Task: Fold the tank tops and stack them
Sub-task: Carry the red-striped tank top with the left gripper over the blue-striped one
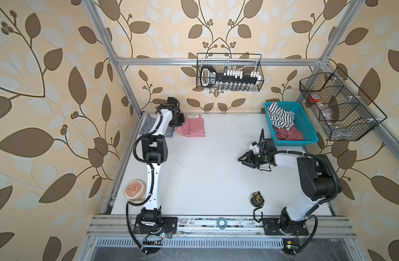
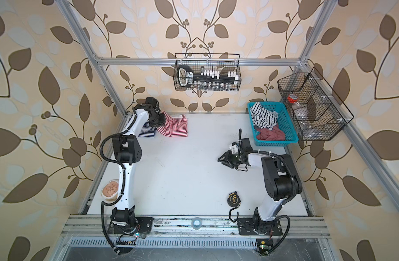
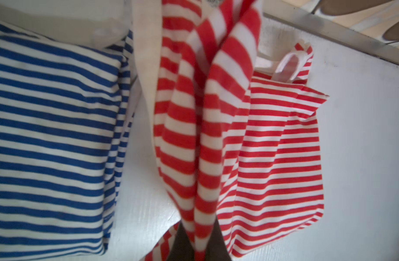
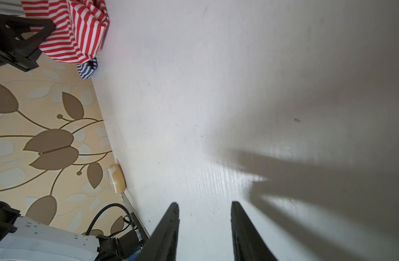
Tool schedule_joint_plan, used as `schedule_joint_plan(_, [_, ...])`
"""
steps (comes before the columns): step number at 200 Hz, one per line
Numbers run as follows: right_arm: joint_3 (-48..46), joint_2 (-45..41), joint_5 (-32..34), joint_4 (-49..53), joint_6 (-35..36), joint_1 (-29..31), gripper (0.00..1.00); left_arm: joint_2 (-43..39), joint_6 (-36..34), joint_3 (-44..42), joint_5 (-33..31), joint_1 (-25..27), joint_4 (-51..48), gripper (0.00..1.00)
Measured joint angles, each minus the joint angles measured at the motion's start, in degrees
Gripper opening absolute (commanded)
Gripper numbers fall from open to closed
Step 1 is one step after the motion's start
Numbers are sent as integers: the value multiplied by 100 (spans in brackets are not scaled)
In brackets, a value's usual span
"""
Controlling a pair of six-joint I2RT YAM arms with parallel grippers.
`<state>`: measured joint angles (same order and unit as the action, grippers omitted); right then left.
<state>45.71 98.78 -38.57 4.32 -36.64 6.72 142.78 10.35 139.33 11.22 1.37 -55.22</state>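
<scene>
Both top views: left claw [image 1: 179, 119] at the table's [image 1: 205, 180] 11 o'clock corner, over the left edge of the red top [image 1: 193, 130]. The folded navy top [image 1: 146, 123] is just beside it. Right claw [image 1: 242, 159] at 3 o'clock, half open, empty.
Left wrist: claw clamped on a red top [image 3: 282, 146] fold that hangs up (blurred), the rest flat. Navy top [image 3: 47, 124] alongside.
Right wrist: fingers [image 4: 169, 232] apart, bare table between.

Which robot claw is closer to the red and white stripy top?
Left. The left claw is shut on the red-and-white striped cloth tank top itself. The right claw is open over the white table, well away from it.
</scene>
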Motion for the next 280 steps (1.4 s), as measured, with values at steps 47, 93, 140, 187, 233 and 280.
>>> schedule_joint_plan(47, [4,216,-72,-173,-44,44,38,-2,-577,63,76,-229,63,0])
schedule_joint_plan(93, [129,400,-170,-321,-81,240,38,-74,-901,153,157,-494,81,0])
schedule_joint_plan(140, [275,586,-247,-433,-111,376,38,-328,-1005,160,299,-855,188,0])
schedule_joint_plan(187, [435,752,-310,-509,-133,503,37,-656,-1054,170,411,-1005,227,0])
schedule_joint_plan(233, [533,887,-404,-595,-153,581,37,-791,-1187,170,629,-1010,245,0])
schedule_joint_plan(280, [675,1023,-485,-614,-153,656,37,-793,-1386,170,656,-1169,245,0])
